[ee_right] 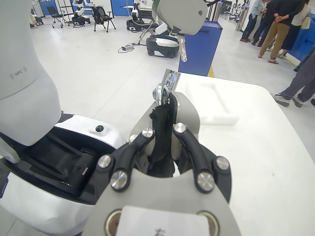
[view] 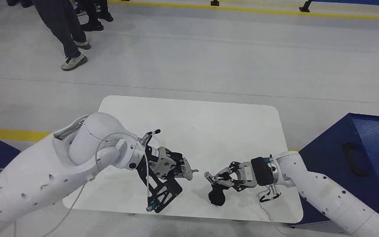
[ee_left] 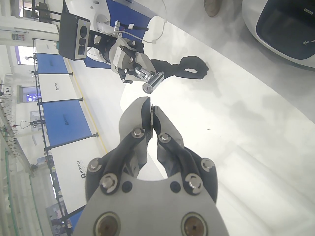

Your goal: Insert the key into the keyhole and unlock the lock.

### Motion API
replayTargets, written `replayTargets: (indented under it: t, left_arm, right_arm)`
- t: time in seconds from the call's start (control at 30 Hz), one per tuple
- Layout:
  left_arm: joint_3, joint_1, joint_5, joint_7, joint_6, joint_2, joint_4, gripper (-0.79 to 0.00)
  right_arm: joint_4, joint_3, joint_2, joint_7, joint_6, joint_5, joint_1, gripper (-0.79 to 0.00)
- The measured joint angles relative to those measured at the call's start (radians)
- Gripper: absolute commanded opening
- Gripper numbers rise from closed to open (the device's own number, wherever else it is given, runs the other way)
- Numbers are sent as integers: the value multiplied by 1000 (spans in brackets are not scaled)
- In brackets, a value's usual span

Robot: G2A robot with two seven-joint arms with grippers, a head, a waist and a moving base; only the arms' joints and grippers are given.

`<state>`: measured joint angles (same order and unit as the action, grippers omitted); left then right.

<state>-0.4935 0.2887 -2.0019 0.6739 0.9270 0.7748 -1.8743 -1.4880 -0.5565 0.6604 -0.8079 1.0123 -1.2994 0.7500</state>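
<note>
- The left hand [ee_left: 150,108], at lower centre of its own wrist view, is pressed together on the key [ee_left: 151,117], which is seen edge-on as a thin strip between the pads. The flat pinch likely stops the blade from twisting.
- Just above the key and apart from it, the lock [ee_left: 152,83] turns its round keyhole [ee_left: 147,88] toward the key. The step in hand looks like lining up before insertion.
- The right hand [ee_left: 134,66], at upper left of that view, is clamped on the lock's shackle end and the black sheathed cable [ee_left: 192,68], probably to steady the body against the push.
- The left wrist view gives the keyhole face-on. The right wrist view instead gives the key's blade lengthwise at upper centre, with a gap to the lock's top.
- In the top view the two hands face each other at lower centre, over the counter [view: 237,124].
- A white foam tray [ee_right: 219,109] lies on the counter, left of centre.
</note>
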Motion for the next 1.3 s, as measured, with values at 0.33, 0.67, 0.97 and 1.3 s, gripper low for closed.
replayTargets:
  t: [0.33,0.67,0.97,1.3]
  left_arm:
    - [-19,16,-77,-79,-12,-12,-60,-785]
    - [-1,-33,-187,148,-22,-20,-52,-785]
    - [66,-75,-202,272,-52,12,7,-785]
    - [137,-124,-167,310,-91,39,76,-785]
  right_arm:
    - [-34,-21,6,92,-7,38,27,-785]
    - [-59,-53,11,123,0,56,58,-785]
    - [-85,-87,11,112,0,8,93,-785]
    - [-112,-131,10,96,-13,-65,131,-785]
